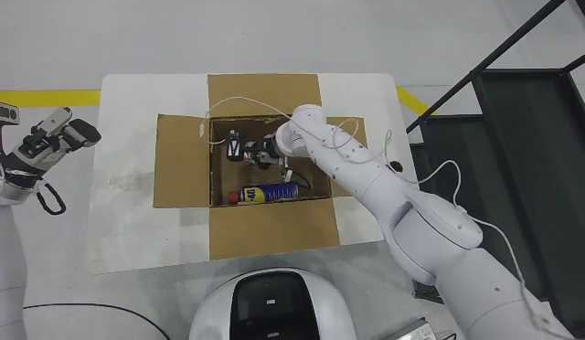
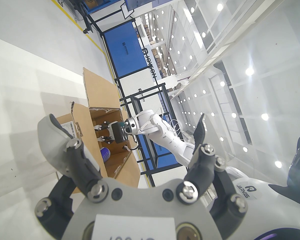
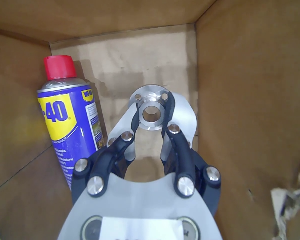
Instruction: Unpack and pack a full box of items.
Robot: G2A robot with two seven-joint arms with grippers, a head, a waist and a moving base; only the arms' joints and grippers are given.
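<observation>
An open cardboard box [image 1: 183, 162] sits in the middle of the white table [image 1: 128, 111]. Inside it my right gripper [image 3: 152, 104] is shut on a round metal flange [image 3: 146, 92], its fingers pressing the hub from both sides. I cannot tell if the flange rests on the box floor. A blue and yellow spray can [image 3: 65, 116] with a red cap lies beside it along one wall; from above the can [image 1: 271, 193] lies near the box's front side. My left gripper [image 1: 66, 128] hangs open off the table's left edge, holding nothing.
The box's four flaps are folded outward from its rim. White cables loop over the right arm above the box [image 1: 247, 102]. A black metal frame [image 1: 512, 57] stands to the right of the table. A strip of yellow floor tape [image 1: 50, 96] runs behind.
</observation>
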